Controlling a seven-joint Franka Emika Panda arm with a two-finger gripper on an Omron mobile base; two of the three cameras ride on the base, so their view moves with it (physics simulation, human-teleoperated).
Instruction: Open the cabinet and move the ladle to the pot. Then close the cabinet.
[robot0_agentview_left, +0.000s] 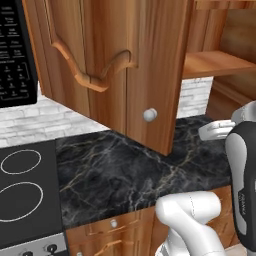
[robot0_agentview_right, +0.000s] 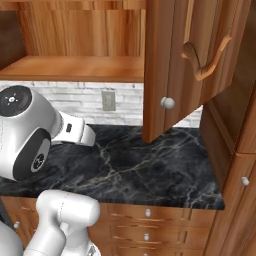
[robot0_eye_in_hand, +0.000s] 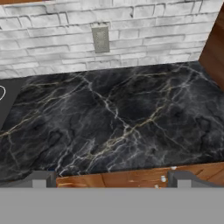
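Note:
The cabinet door (robot0_agentview_left: 125, 65) stands swung open over the counter, with its arch moulding and round silver knob (robot0_agentview_left: 149, 115) facing out. From the other side, the door (robot0_agentview_right: 195, 60) and knob (robot0_agentview_right: 167, 103) hang to the right of the inner wooden shelf (robot0_agentview_right: 75, 67). The part of the shelf (robot0_agentview_left: 215, 62) that shows is bare. My gripper (robot0_eye_in_hand: 112, 179) is open, its dark fingertips (robot0_eye_in_hand: 43, 179) wide apart with nothing between them. It looks down at the black marble counter (robot0_eye_in_hand: 113, 118). The ladle and the pot are out of view.
A black cooktop (robot0_agentview_left: 25, 190) lies left of the counter (robot0_agentview_left: 115, 170), with a black microwave (robot0_agentview_left: 15, 55) above it. A wall outlet (robot0_agentview_right: 107, 100) sits on the white brick backsplash. Drawer fronts (robot0_agentview_right: 147, 213) run below the counter, and a tall wooden unit (robot0_agentview_right: 235, 190) stands at the right.

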